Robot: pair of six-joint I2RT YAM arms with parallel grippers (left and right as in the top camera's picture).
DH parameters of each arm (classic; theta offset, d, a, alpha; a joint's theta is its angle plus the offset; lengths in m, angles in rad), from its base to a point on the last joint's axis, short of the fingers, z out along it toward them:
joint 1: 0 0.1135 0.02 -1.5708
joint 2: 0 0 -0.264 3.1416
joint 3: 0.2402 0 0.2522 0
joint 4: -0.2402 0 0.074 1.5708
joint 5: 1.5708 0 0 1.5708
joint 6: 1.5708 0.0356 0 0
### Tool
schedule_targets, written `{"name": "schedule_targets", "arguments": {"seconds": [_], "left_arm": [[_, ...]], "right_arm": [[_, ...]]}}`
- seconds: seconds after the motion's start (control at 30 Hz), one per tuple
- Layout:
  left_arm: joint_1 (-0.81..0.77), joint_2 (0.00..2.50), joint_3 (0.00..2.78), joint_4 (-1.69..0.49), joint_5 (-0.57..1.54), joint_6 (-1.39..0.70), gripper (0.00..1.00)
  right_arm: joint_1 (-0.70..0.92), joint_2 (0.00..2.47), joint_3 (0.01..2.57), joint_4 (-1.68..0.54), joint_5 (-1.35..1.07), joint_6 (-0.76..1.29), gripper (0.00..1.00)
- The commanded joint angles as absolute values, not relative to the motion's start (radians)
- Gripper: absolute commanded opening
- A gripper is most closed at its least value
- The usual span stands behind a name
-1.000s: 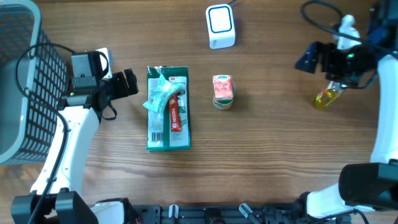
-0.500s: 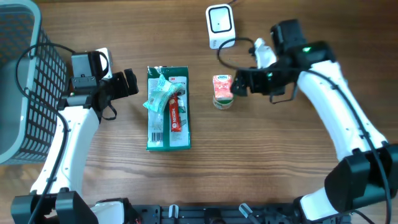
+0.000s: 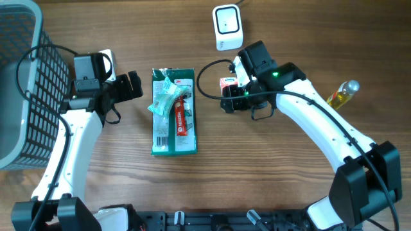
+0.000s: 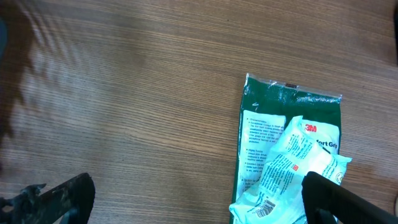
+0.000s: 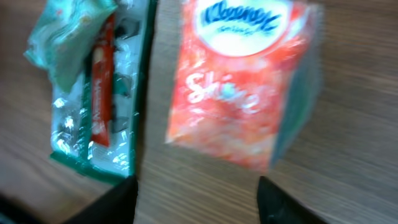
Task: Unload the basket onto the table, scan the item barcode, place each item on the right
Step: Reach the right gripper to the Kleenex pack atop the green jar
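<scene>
Right gripper sat over the tissue pack at centre frame in the overhead, below the scanner. It was much nearer than the left gripper, which stood wide open by the upper-left corner of the green packet. Overhead: wrist hid most of the pack. Right wrist view showed it cut off at the top and blurred, long axis up the frame, slightly tilted, just beyond the fingertips. Jaws partly apart, nothing clamped. No barcode seen on it.
</scene>
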State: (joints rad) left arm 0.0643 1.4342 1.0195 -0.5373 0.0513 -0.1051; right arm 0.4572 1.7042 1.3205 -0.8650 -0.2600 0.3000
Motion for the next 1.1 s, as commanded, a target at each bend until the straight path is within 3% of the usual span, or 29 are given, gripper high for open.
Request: {"name": "schedule_targets", "arguments": {"seconds": [0.0,0.17,0.4,0.47,0.97,1.07], "left_arm": [[0.061,1.42,1.034,-0.535,0.056,-0.082,1.0],[0.061,1.42,1.034,-0.535,0.056,-0.082,1.0],[0.061,1.42,1.034,-0.535,0.056,-0.082,1.0],[0.061,1.42,1.034,-0.535,0.056,-0.082,1.0],[0.061,1.42,1.034,-0.535,0.056,-0.083,1.0],[0.061,1.42,1.034,-0.535,0.056,-0.082,1.0]], "right_arm": [[0.437,1.702,1.314,-0.845,-0.205,0.321,0.49],[0.372,1.702,1.314,-0.788,-0.236,0.318,0.37],[0.369,1.702,1.314,-0.741,-0.231,0.313,0.36],[0.369,1.702,1.314,-0.736,-0.22,0.315,0.3],[0.365,1.702,1.314,-0.712,-0.1,0.313,0.32],[0.365,1.702,1.314,-0.715,-0.101,0.315,0.37]]}}
